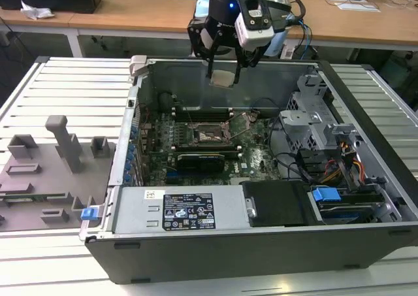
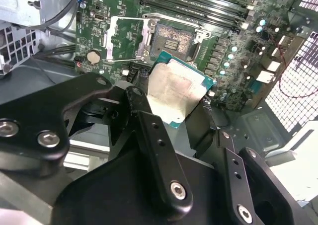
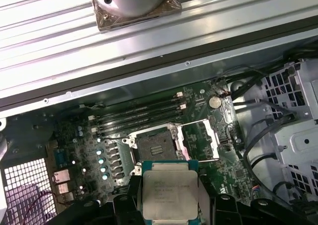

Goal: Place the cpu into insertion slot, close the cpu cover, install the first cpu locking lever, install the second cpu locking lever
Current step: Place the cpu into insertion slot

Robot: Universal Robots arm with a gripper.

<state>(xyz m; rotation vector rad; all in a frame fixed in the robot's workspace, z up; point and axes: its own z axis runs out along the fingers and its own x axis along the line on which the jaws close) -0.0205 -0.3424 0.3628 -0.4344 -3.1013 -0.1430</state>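
Arm [image 1: 230, 12] is above the open case [image 1: 261, 250], which lies on the slatted metal surface [image 1: 72, 87].

- Fingers [image 2: 149, 130]: set wide on the cpu [image 1: 222, 78], gripping it by opposite edges. In both wrist views the metal top faces the camera [image 2: 175, 92] [image 3: 169, 192], with the green rim showing at the sides.
- Cpu position: held in the air above the motherboard [image 1: 255, 159], near the case's far wall in the exterior view. It is well apart from the slot and touches nothing but the fingers.
- Slot [image 1: 210, 135] [image 2: 175, 38] [image 3: 153, 148]: bare, with the pin field exposed.
- Cover [image 2: 147, 36] [image 3: 214, 143]: swung open, lying just beside the slot, with green board visible through its window.
- Memory slots [image 3: 139, 113] run along the slot's far side.
- Grey fixture [image 1: 59, 159] sits on the surface at the exterior view's left, outside the case.
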